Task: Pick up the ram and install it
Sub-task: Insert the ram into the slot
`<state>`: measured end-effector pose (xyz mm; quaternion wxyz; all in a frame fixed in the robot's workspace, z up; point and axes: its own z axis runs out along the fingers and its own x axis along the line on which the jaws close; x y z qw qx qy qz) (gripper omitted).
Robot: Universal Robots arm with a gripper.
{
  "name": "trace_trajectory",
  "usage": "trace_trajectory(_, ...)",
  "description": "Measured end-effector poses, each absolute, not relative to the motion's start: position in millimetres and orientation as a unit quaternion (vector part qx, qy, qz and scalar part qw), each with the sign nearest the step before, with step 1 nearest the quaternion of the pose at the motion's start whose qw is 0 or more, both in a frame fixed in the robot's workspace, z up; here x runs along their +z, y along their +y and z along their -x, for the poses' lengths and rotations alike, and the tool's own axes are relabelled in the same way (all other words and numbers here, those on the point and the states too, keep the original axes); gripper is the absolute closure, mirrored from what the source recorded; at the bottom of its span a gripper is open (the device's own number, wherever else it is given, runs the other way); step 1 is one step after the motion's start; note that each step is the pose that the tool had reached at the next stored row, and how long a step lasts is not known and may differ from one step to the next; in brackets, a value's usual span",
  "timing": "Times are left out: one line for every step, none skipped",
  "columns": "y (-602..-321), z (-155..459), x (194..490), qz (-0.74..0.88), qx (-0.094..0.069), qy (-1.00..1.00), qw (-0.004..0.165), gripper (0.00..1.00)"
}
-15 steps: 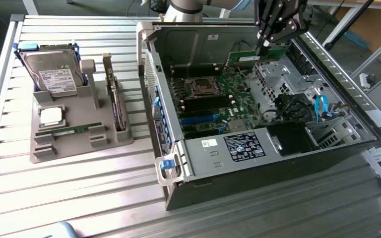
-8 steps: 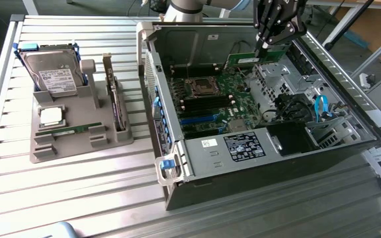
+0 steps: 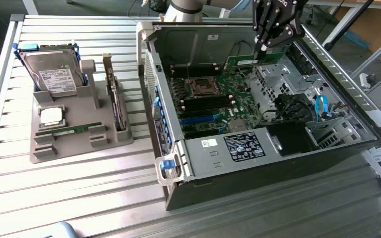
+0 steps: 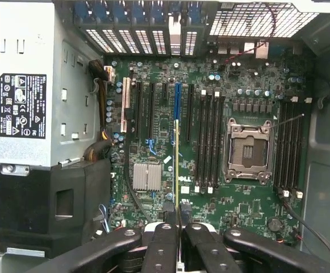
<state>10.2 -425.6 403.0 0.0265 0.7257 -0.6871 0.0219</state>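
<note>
Gripper (image 3: 265, 47) nearly closed, pinching ram (image 3: 243, 63) by its upper edge. You've got the stick hanging edge-down inside the open case (image 3: 177, 163), at 1 o'clock in the exterior view, 2 o'clock of the CPU socket (image 3: 202, 88). From the wrist, ram (image 4: 177, 159) sits edge-on over the motherboard (image 4: 153, 131); can't tell if it touches. Tray (image 3: 45, 151) at 9 o'clock.

The gripper (image 4: 178, 214) was clamped on the ram (image 4: 177, 165), which appeared edge-on as a thin yellow-green strip over the green motherboard (image 4: 250, 206). The strip lined up with a blue slot (image 4: 177, 102). An empty processor socket (image 4: 249, 151) sat between two banks of black memory slots (image 4: 210, 142). A small silver heat sink (image 4: 146, 176) lay near the ram, and a grey power supply (image 4: 25, 85) with a black label stood beside the board.
</note>
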Motion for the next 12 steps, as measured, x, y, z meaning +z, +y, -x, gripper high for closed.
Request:
trace_trajectory(-425.6,-10.2,402.5,-0.726,0.022,-0.687,0.026,0.88)
trace_trajectory(-425.6,-10.2,402.1,-0.726,0.022,-0.687,0.026,0.88)
trace_trajectory(-425.6,-10.2,401.4,-0.726,0.022,-0.687,0.026,0.88)
trace_trajectory(-425.6,-10.2,400.9,-0.726,0.022,-0.687,0.026,0.88)
trace_trajectory(-425.6,-10.2,400.5,-0.726,0.022,-0.687,0.026,0.88)
trace_trajectory(-425.6,-10.2,400.1,-0.726,0.022,-0.687,0.026,0.88)
trace_trajectory(-425.6,-10.2,399.6,-0.726,0.022,-0.687,0.026,0.88)
trace_trajectory(-425.6,-10.2,399.2,-0.726,0.022,-0.687,0.026,0.88)
trace_trajectory(-425.6,-10.2,398.7,-0.726,0.022,-0.687,0.026,0.88)
trace_trajectory(-425.6,-10.2,398.2,-0.726,0.022,-0.687,0.026,0.88)
trace_trajectory(-425.6,-10.2,397.7,-0.726,0.022,-0.687,0.026,0.88)
trace_trajectory(-425.6,-10.2,397.2,-0.726,0.022,-0.687,0.026,0.88)
